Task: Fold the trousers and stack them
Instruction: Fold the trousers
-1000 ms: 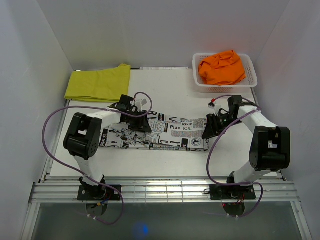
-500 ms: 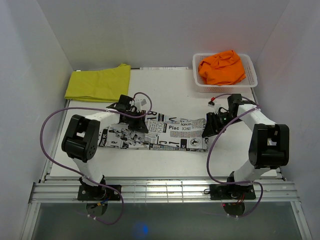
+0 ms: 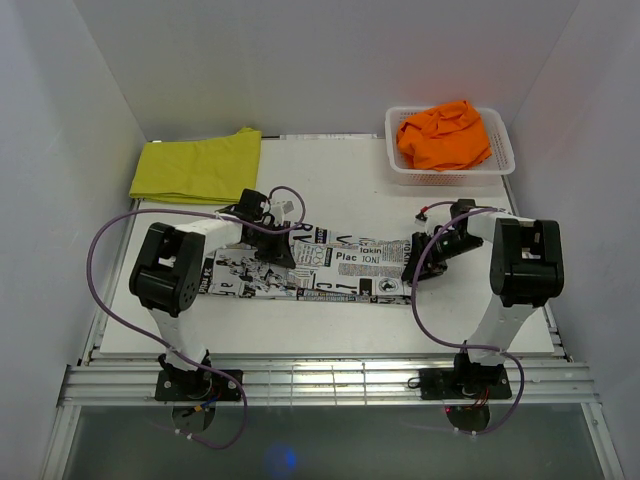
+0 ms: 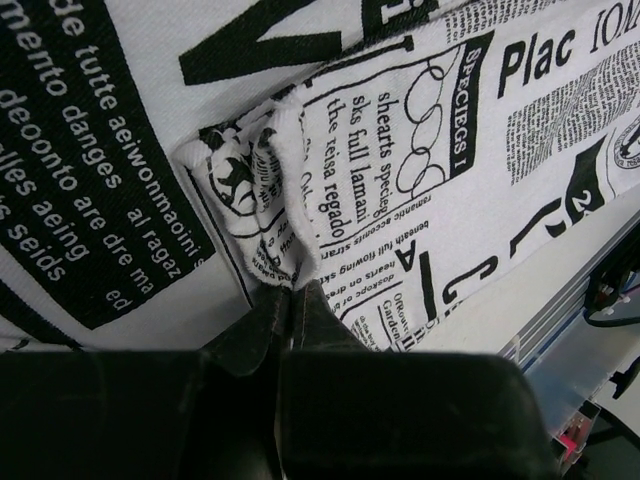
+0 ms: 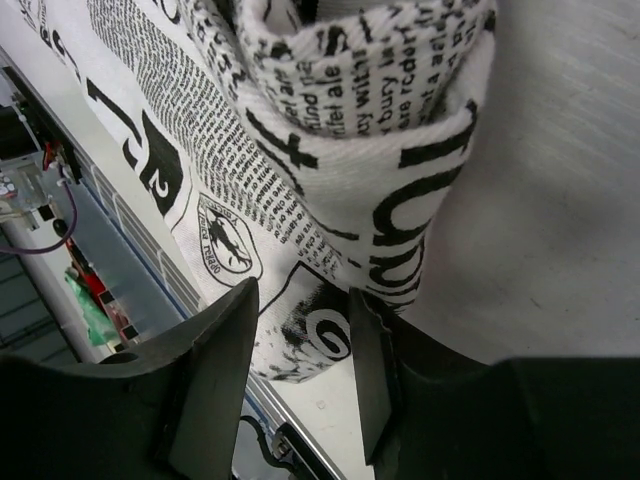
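The newspaper-print trousers (image 3: 320,268) lie as a long strip across the middle of the table. My left gripper (image 3: 283,246) sits midway between the strip's far and near edges, left of middle. In the left wrist view it (image 4: 287,290) is shut on a small pinched fold of the printed cloth (image 4: 255,200). My right gripper (image 3: 428,250) is at the strip's right end. In the right wrist view it (image 5: 300,340) stands open, its fingers (image 5: 215,360) astride a raised fold of the print (image 5: 370,130). The yellow trousers (image 3: 195,166) lie folded at the back left. The orange trousers (image 3: 445,135) are bunched in the basket.
The white lattice basket (image 3: 500,165) stands at the back right. Purple cables loop from both arms over the table's near side. White walls close in the left, back and right. A metal rail (image 3: 320,380) runs along the near edge.
The right arm's elbow has swung inward and stands more upright, with its gripper lowered at the strip's end. The left gripper has closed on its pinch.
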Available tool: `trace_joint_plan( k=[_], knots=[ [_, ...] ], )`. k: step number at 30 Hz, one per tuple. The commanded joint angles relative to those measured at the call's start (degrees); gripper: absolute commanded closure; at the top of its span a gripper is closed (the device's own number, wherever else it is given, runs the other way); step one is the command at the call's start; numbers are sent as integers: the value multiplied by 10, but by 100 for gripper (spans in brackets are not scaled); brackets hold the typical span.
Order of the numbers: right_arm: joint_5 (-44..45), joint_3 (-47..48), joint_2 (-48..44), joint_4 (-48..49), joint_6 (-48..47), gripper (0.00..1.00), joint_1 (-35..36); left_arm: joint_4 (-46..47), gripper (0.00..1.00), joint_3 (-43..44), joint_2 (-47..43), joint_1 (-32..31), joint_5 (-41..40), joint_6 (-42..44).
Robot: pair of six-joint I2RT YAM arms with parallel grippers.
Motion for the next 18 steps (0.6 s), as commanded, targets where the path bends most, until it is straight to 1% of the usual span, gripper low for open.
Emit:
trace_joint_plan(
  k=[1,3,4,5,7,11,13,18],
  knots=[
    [38,18,-9,-2,-29,52,-9,-26,89,4,21,4,-54,31],
    [8,48,-46,-23,-37,52,-15,-28,87,6,18,4,-41,35],
    [-23,59,-56,-25,-34,52,-17,-28,86,8,14,4,-38,36],
    [-37,72,-71,-24,-25,57,-17,-29,86,8,12,4,-38,37],
    [-82,100,-78,-19,-11,63,-17,-32,85,5,9,4,-35,42],
    [-145,125,-38,-30,10,71,-16,-35,85,-3,4,4,-30,48],
    [-163,121,-22,-15,28,72,-16,-37,85,-3,7,4,-27,47],
    [-162,99,51,48,58,79,-16,-43,84,-8,13,4,-25,48]
  ],
)
